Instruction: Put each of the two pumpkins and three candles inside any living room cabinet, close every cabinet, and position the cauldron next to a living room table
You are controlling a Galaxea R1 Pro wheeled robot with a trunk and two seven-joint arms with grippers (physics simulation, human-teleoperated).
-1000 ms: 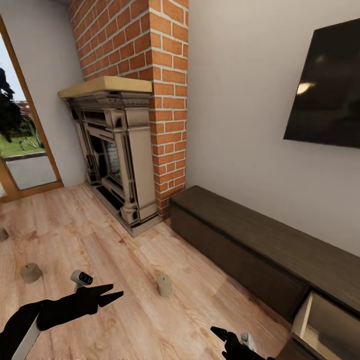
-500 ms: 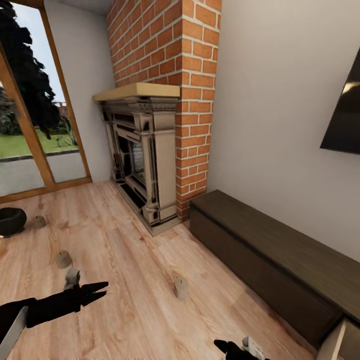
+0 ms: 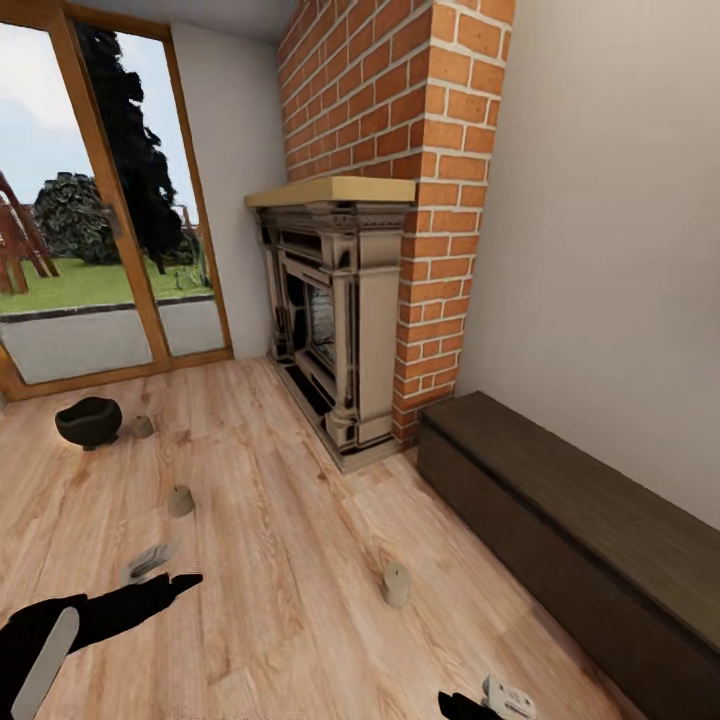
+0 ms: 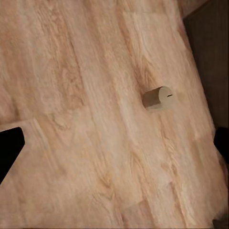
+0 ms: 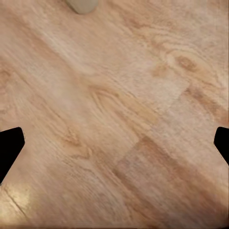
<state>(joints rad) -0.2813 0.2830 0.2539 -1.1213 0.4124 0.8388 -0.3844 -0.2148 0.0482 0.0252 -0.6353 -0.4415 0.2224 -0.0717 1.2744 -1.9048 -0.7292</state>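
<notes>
Three candles stand on the wood floor: one (image 3: 397, 583) near the cabinet (image 3: 560, 520), one (image 3: 180, 500) further left, and one (image 3: 143, 427) beside the black cauldron (image 3: 88, 421) by the glass door. My left gripper (image 3: 180, 582) hovers low over the floor, left of the nearest candle. In the left wrist view it (image 4: 114, 145) is open and empty, with that candle (image 4: 157, 98) ahead of it. My right gripper (image 3: 458, 702) sits at the bottom edge; in the right wrist view it (image 5: 114, 143) is open above bare floor, a candle (image 5: 83, 5) at the frame edge. The pumpkins are out of view.
A brick chimney with an ornate fireplace (image 3: 335, 320) stands against the wall between the glass door (image 3: 100, 250) and the cabinet. Wood floor (image 3: 280, 520) stretches between the candles.
The head camera has swung left: the fireplace and cabinet slid right, the cauldron came into view, and the cabinet's open drawer and the TV left it. Both arms stay low.
</notes>
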